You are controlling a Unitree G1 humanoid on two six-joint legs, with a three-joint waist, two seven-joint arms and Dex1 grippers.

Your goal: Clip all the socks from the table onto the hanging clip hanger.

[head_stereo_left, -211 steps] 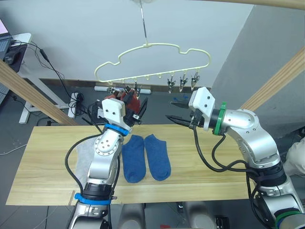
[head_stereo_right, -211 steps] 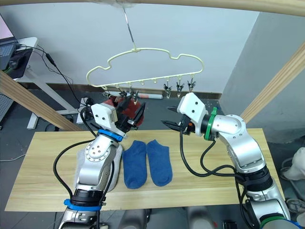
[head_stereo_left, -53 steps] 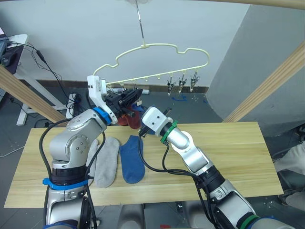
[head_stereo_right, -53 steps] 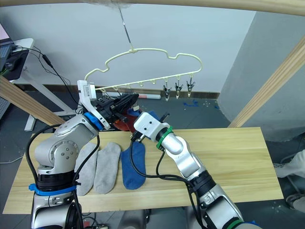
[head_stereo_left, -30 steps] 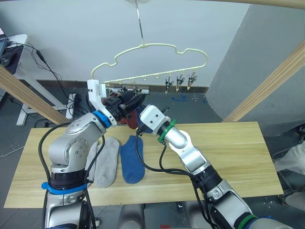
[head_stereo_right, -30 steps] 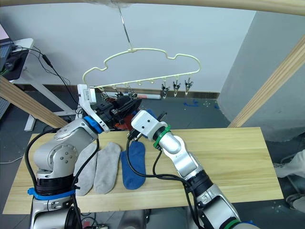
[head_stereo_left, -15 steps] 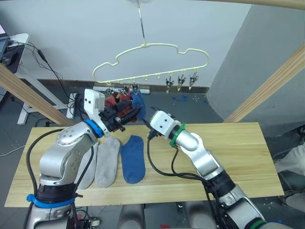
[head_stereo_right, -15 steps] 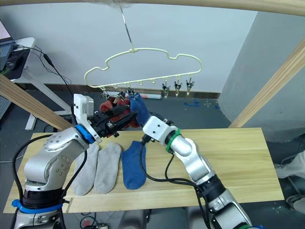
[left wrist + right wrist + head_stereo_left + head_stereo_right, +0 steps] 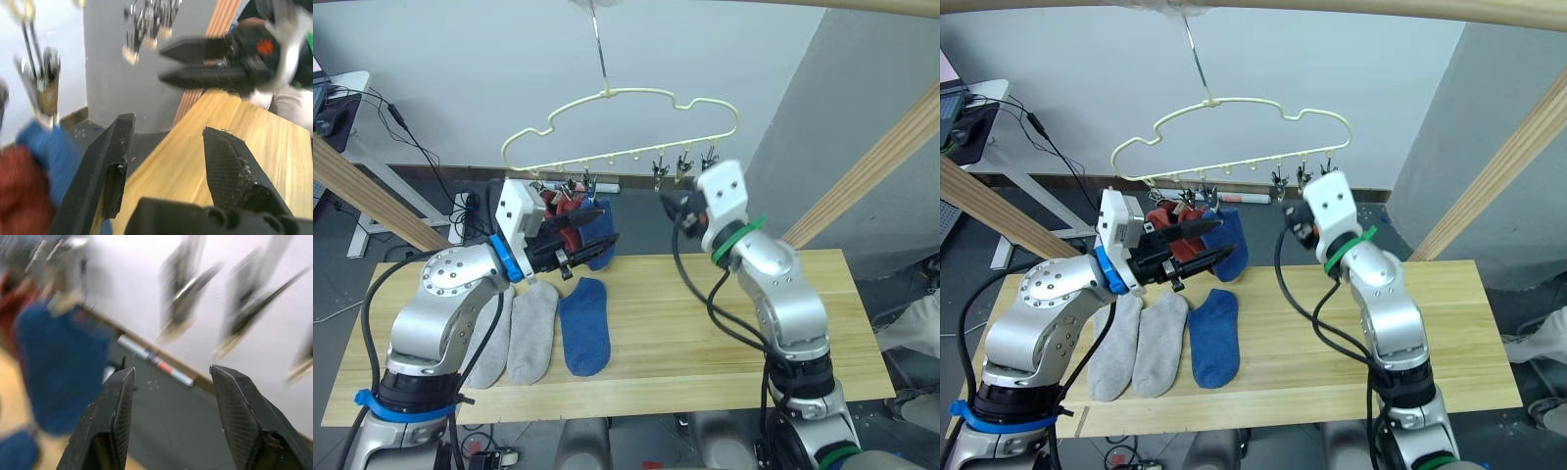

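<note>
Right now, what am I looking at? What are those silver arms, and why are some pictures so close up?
It's a robot with two arms. Two pictures come from cameras in its head, looking down. The close-up ones come from cameras on its wrists, so you see black fingers up close. The left gripper and right gripper are both open and hold nothing. On the table lie two grey socks and one blue sock. Above hangs a yellow hanger with little clips. A blue sock and red socks already hang from it.
</note>
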